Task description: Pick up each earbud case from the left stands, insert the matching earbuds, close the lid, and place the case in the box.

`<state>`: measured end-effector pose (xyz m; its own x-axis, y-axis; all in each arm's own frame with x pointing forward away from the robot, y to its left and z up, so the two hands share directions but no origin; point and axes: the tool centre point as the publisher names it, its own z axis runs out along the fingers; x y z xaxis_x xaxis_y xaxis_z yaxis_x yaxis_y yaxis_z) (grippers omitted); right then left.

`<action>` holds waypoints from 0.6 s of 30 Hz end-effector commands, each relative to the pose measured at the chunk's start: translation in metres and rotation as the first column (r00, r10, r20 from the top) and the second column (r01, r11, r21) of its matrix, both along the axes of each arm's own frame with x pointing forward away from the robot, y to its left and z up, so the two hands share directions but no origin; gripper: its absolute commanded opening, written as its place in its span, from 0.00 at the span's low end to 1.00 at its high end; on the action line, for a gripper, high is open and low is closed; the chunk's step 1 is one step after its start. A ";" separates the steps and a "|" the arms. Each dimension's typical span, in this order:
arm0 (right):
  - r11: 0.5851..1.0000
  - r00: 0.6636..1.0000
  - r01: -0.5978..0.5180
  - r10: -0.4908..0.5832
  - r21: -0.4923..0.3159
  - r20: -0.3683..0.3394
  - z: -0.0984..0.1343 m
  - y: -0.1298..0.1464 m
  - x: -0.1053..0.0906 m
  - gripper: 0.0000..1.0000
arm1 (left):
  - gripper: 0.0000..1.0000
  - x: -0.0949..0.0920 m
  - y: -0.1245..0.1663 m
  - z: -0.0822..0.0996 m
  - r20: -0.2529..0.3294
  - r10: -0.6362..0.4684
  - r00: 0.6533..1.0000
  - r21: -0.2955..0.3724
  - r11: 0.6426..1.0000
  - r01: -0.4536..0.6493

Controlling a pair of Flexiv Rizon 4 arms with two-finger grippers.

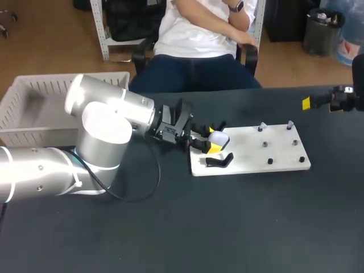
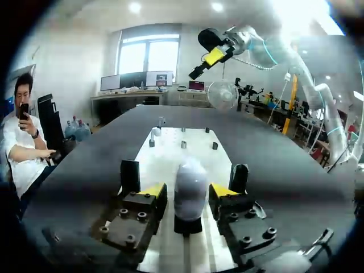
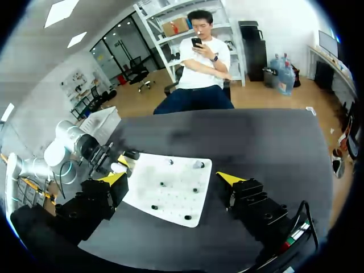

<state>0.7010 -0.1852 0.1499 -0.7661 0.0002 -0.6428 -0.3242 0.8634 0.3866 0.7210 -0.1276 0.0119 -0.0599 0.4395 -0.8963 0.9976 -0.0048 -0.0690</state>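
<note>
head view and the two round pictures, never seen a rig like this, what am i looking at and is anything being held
This is a robot with two arms at a dark table. The head view looks down from above and behind. Each round picture comes from a camera on one arm's wrist, looking out along its pincer. On the table lies a white board with small pegs, and a white slatted box sits at the left. The left pincer has its yellow-tipped fingers on either side of a pale earbud case standing on the board. It is closing but not yet gripping the case. The right pincer hangs open over the table's right side, holding nothing.
</note>
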 end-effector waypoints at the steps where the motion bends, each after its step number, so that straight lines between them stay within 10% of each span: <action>1: 1.000 1.000 0.001 -0.001 -0.001 0.000 0.000 0.000 0.000 1.00 | 0.46 0.003 -0.001 -0.001 -0.003 -0.005 1.000 0.000 1.000 0.005; 18: 1.000 1.000 0.001 -0.001 -0.001 0.000 0.000 0.000 0.000 1.00 | 0.00 0.003 0.001 -0.002 -0.010 -0.001 1.000 -0.006 1.000 0.001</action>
